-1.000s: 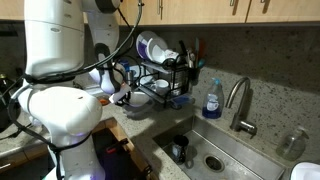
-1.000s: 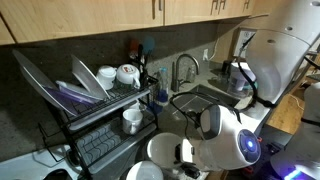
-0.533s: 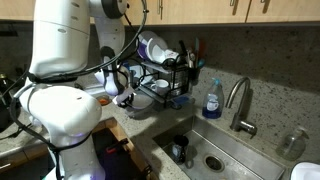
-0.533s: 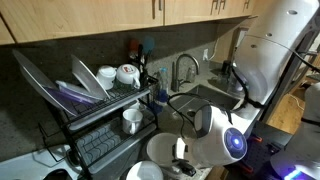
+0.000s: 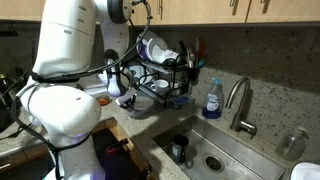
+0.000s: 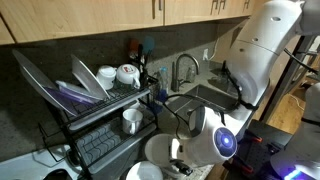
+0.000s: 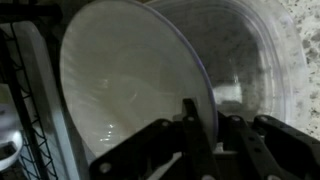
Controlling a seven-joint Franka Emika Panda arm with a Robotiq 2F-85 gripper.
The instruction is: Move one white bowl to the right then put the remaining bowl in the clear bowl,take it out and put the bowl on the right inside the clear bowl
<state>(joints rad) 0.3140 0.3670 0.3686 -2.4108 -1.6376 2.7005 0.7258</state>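
Note:
In the wrist view a white bowl (image 7: pixel 130 85) fills the left, tilted on its side. My gripper (image 7: pixel 215 125) is shut on its rim, one finger inside the bowl and one outside. The clear bowl (image 7: pixel 255 60) lies just behind it to the right. In an exterior view the gripper (image 5: pixel 119 92) holds the white bowl (image 5: pixel 114 84) just above the counter, over the clear bowl (image 5: pixel 140 106). In an exterior view the held white bowl (image 6: pixel 160 150) shows beside a second white bowl (image 6: pixel 145 172), with the gripper mostly hidden behind the arm.
A black dish rack (image 5: pixel 165 80) (image 6: pixel 100 105) with plates, cups and bowls stands by the wall. A sink (image 5: pixel 205 150) with a faucet (image 5: pixel 238 100) and a blue soap bottle (image 5: pixel 211 98) lies beside it. A rack wire shows in the wrist view (image 7: pixel 25 90).
The arm has swung over and the gripper has come down a little with the white bowl, which now tilts more steeply over the clear bowl.

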